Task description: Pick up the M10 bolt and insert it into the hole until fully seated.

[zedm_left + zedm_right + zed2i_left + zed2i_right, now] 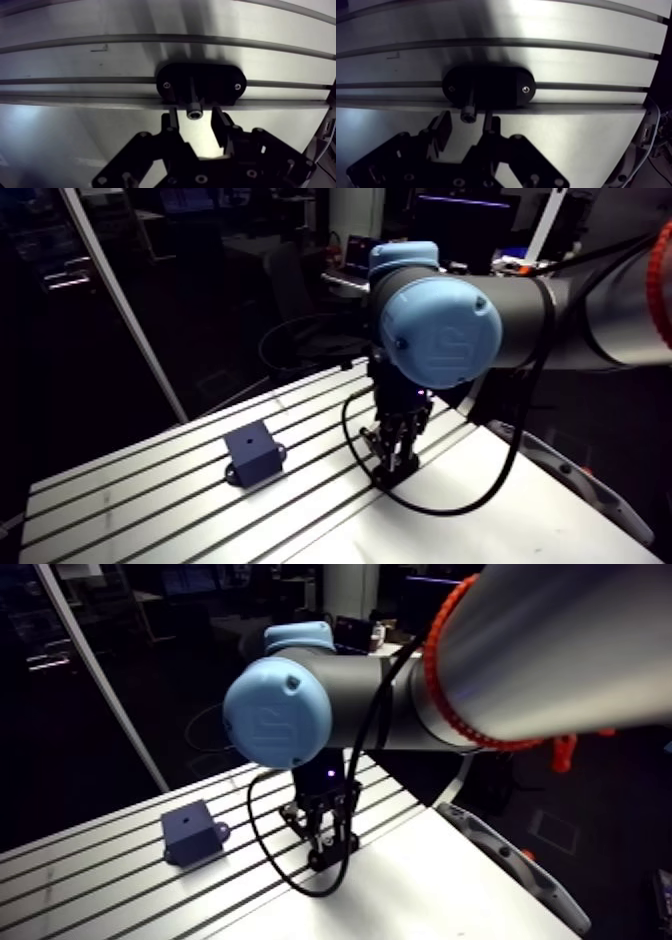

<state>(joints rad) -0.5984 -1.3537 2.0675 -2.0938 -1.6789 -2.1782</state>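
1. While the pincer (194, 119) hangs released, its two fingers (171, 119) stand apart on either side of the M10 bolt (193, 109), so nothing is gripped yet.
2. The bolt stands upright in a black oval holder (220, 82), and its round socket head sits between the fingertips. A sliver of gap shows on each side of the head.
3. Risk: the head looks slightly nearer one finger. If so, that finger would touch first on closing, which could tip the bolt or pinch it crooked.
4. Risk: a grip on the smooth round head alone may let the bolt swing or slip during the lift.
5. Risk: the fingertips hang near the holder's edge, so going lower could catch them on it.
6. The holder sits across a slot of the aluminium bench (150, 498).
7. The dark block (252, 451) with the hole on top stands well apart from the pincer, across several slots. A bolt carried tilted would likely jam at the hole's mouth rather than seat.
8. No brand or writing can be read. The blue joint cap (440, 328) bears a raised mark that is too faint to make out.
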